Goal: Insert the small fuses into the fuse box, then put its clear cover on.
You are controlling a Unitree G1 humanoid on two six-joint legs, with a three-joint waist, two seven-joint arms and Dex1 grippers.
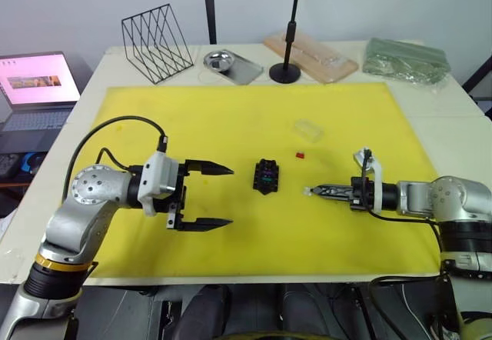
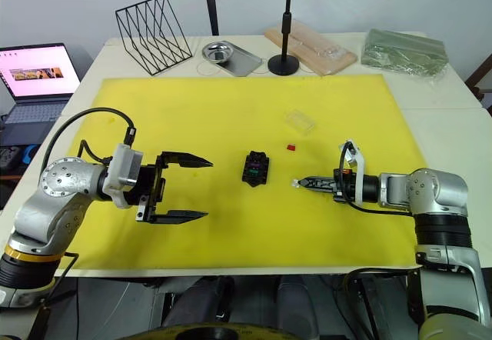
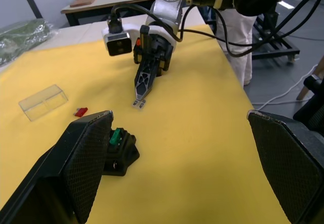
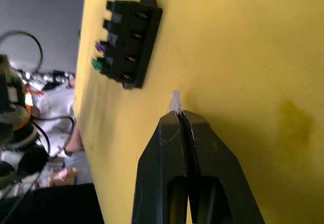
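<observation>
The left hand (image 1: 201, 196) is wide open above the yellow mat (image 1: 231, 117), near its left edge. The fuse box (image 1: 267, 175) sits at the mat's middle with a green fuse (image 3: 116, 136) in it. A red fuse (image 1: 300, 155) and the clear cover (image 1: 308, 129) lie further back. The right hand (image 1: 315, 191) pinches a grey fuse (image 4: 175, 102).

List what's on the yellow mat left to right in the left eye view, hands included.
Left hand, open → fuse box → red fuse → right hand, shut on a grey fuse. The clear cover, farther back, overlaps these in the order.
</observation>
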